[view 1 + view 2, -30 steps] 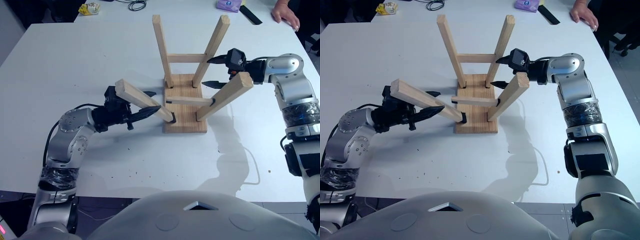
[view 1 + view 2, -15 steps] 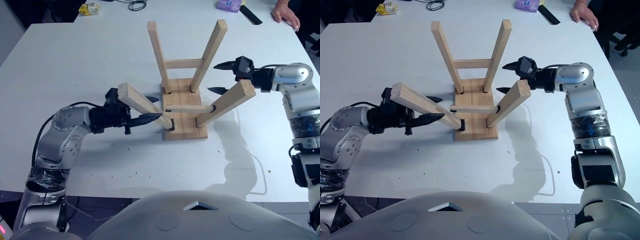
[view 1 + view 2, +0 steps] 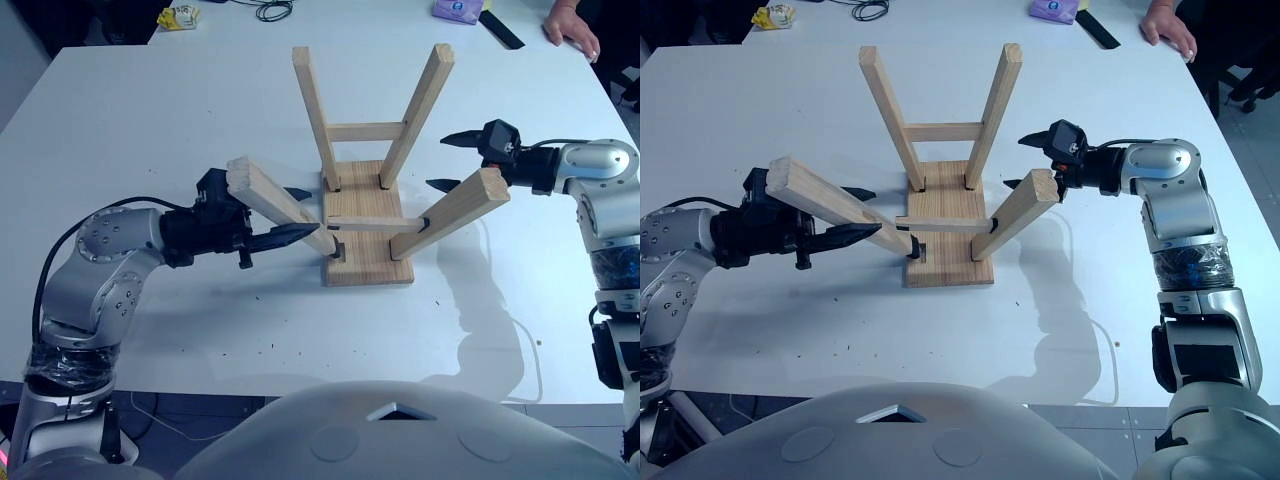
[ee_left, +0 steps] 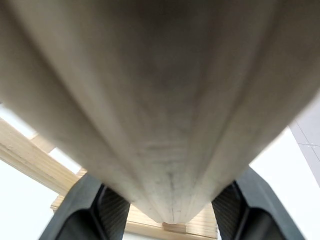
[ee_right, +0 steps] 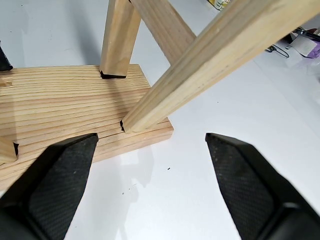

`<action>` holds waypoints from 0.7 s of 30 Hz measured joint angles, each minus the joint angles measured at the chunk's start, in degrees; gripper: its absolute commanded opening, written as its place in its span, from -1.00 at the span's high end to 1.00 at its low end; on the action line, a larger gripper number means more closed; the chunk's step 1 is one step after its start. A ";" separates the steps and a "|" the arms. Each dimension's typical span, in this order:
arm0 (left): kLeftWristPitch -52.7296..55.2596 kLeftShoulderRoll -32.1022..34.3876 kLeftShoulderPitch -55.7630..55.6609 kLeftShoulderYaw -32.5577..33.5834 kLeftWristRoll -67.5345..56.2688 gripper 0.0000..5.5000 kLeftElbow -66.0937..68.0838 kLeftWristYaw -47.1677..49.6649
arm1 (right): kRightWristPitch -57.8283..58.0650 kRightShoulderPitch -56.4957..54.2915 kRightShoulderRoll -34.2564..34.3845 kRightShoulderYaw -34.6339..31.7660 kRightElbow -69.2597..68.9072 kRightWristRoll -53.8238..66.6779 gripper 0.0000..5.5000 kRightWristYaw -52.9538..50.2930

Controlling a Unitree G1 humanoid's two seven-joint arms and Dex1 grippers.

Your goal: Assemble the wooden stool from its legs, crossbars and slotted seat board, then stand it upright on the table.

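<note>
Two-finger left tool (image 3: 308, 209) clamps near-left leg (image 3: 264, 188) | right tool (image 3: 436, 160) wide open

You face a broad white table (image 3: 150, 120), evenly lit from above, that takes up nearly the whole scene. Along its far edge lie a yellow packet (image 3: 180, 15) near the far left corner, a black cable (image 3: 272, 10) about midway, and a purple packet (image 3: 457, 10) just beside a black strip (image 3: 500, 28) toward the far right corner. Pale grey floor (image 3: 1255, 160) shows past the table's right edge.
</note>
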 measured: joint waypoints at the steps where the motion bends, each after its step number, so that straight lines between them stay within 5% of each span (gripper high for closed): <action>1: -0.10 -0.01 0.04 -0.01 0.29 0.26 0.16 -0.01 | -0.04 -0.05 0.01 0.02 0.46 0.00 -0.44 0.09; 21: -7.68 -6.89 5.85 -2.42 5.73 0.26 -0.35 4.21 | -5.15 -12.36 1.74 2.49 15.00 -2.21 -0.44 4.29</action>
